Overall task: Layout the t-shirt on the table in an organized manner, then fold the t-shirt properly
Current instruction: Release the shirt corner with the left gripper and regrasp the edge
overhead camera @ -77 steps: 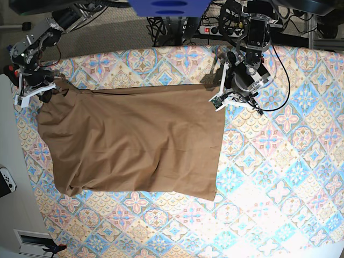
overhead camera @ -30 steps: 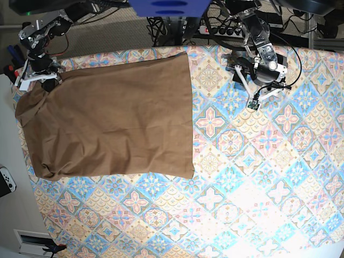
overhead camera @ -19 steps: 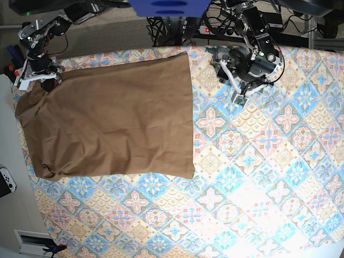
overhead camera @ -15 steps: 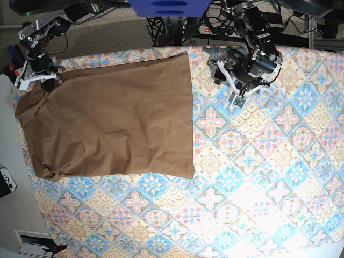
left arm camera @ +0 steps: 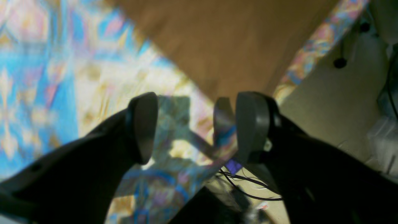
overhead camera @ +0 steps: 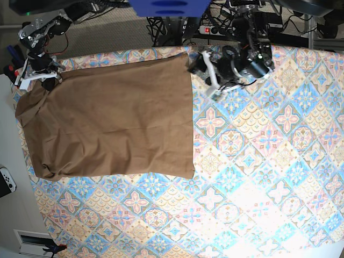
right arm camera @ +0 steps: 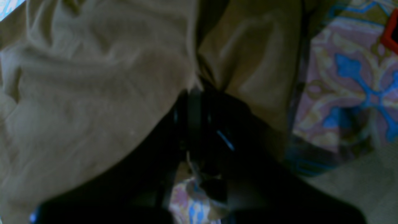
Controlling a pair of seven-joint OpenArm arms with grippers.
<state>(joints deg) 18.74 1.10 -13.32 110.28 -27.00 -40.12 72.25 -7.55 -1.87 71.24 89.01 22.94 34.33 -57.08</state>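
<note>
The tan-brown t-shirt (overhead camera: 107, 115) lies spread flat over the left half of the patterned table (overhead camera: 269, 161). At the shirt's far left corner, my right gripper (overhead camera: 45, 79) is shut on a bunch of cloth. The right wrist view shows the dark fingers (right arm camera: 196, 102) pinching a fold of the t-shirt (right arm camera: 93, 93). My left gripper (overhead camera: 203, 72) hovers open just off the shirt's far right corner. In the left wrist view its gripper (left arm camera: 197, 127) has nothing between its fingers, and the t-shirt (left arm camera: 217, 40) edge lies just ahead over the table (left arm camera: 46, 77).
The table's far edge runs close behind both grippers, with a power strip and cables (overhead camera: 215, 27) beyond it. A blue object (overhead camera: 166, 6) hangs at the top centre. A white controller (overhead camera: 5, 180) sits off the table's left side. A red item (right arm camera: 391, 34) shows near the right gripper.
The shirt was earlier dragged left and let go by my left gripper. Over the last second the left arm swung left toward the shirt's far right corner. The right arm stayed still.
</note>
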